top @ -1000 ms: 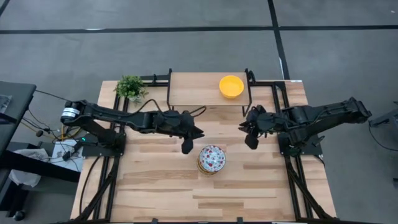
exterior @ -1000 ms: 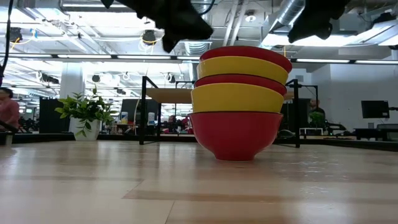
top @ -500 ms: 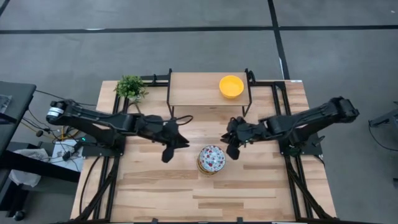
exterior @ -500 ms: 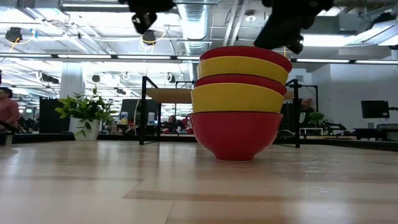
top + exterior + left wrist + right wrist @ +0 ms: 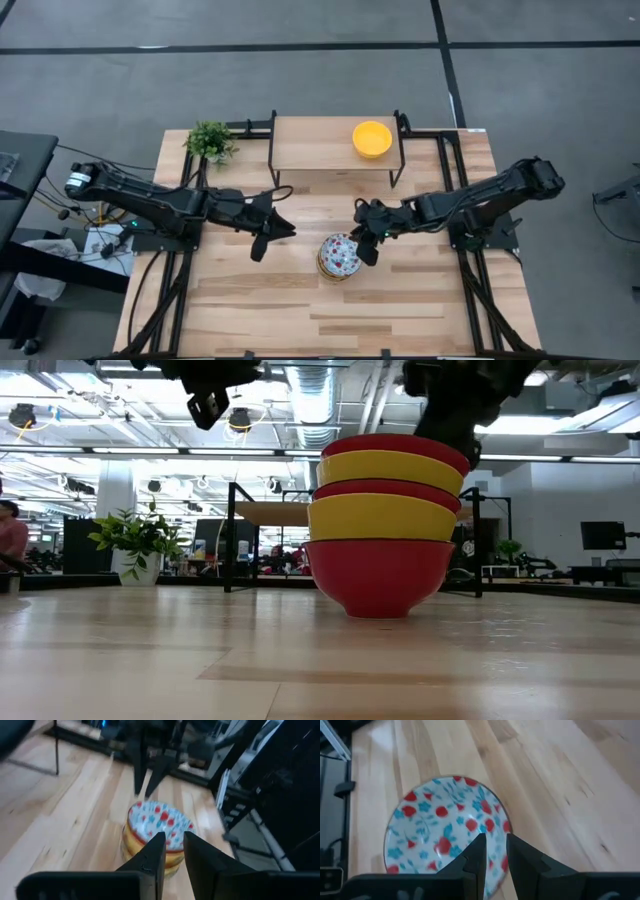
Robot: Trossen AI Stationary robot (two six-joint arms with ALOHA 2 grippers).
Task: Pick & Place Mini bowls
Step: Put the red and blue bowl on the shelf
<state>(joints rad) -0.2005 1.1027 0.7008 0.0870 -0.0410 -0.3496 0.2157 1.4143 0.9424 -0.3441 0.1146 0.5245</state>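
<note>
A stack of mini bowls [image 5: 340, 257] rests on its red bottom bowl in the middle of the table. In the low view the stack [image 5: 385, 525] alternates red and yellow; its top bowl [image 5: 445, 830] is floral inside. One yellow bowl [image 5: 372, 138] sits on the raised shelf. My right gripper [image 5: 365, 250] [image 5: 495, 837] is narrowly open over the top bowl's right rim. My left gripper [image 5: 258, 245] [image 5: 173, 836] is narrowly open, raised to the left of the stack [image 5: 157, 827] and pointing at it. My right gripper comes slanting down from the table's right, with its fingertips [image 5: 481, 840] over the top bowl's right rim [image 5: 502, 827]. Whether they touch the rim I cannot tell. My left gripper touches nothing.
A raised wooden shelf [image 5: 320, 145] on black posts stands at the far middle. A small potted plant [image 5: 210, 140] [image 5: 135, 540] sits at the far left corner. Bare tabletop lies near and to both sides of the stack.
My left gripper has drawn back from beside the stack toward the table's left. My right gripper has moved toward the left and near edge, coming down over the stack's right rim. The stack has stayed still.
</note>
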